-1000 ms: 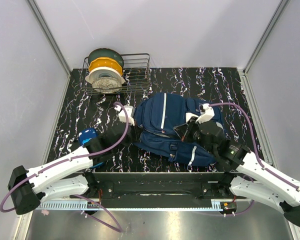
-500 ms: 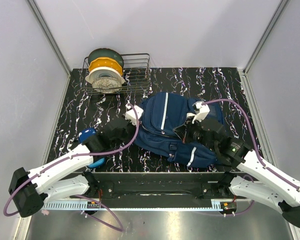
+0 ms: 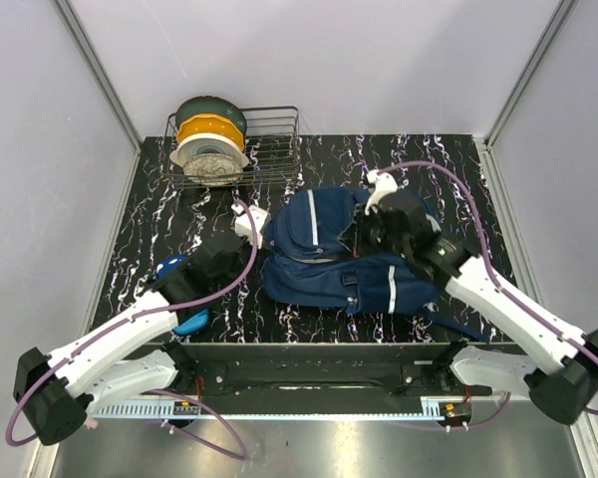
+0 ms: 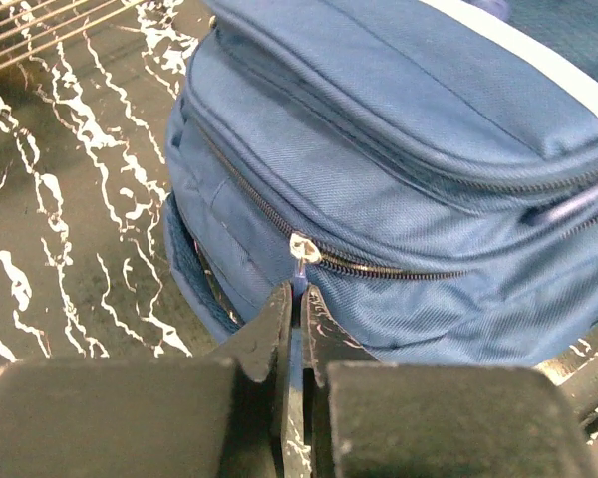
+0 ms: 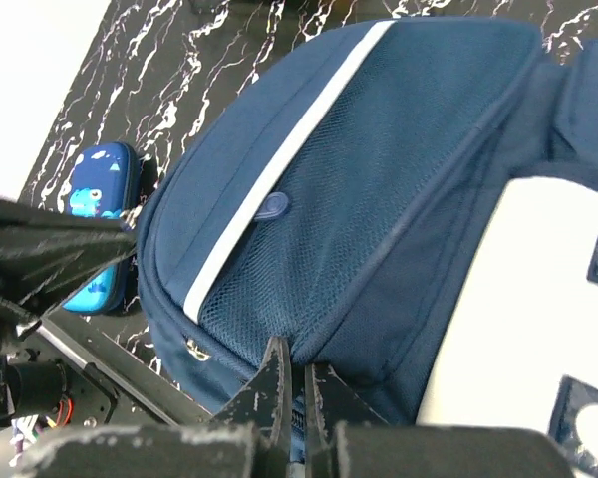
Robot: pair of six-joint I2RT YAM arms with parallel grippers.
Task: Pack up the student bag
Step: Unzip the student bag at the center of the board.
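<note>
Navy fabric, the student bag [image 3: 329, 261] lies on the table [image 3: 429, 164] between your two pincers. Your left pincer [image 4: 299, 304] is pinched tight on the zip pull [image 4: 301, 251] at its tips. Your right pincer [image 5: 291, 370] is clamped onto the bag's seam just below the mesh pocket [image 5: 359, 189].

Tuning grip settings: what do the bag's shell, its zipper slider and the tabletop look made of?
Student bag: matte navy woven fabric, probably synthetic; diagonal weave shows. Zipper slider: shiny silver, likely metal. Tabletop: smooth black with white veins, marble-look, perhaps laminate.
</note>
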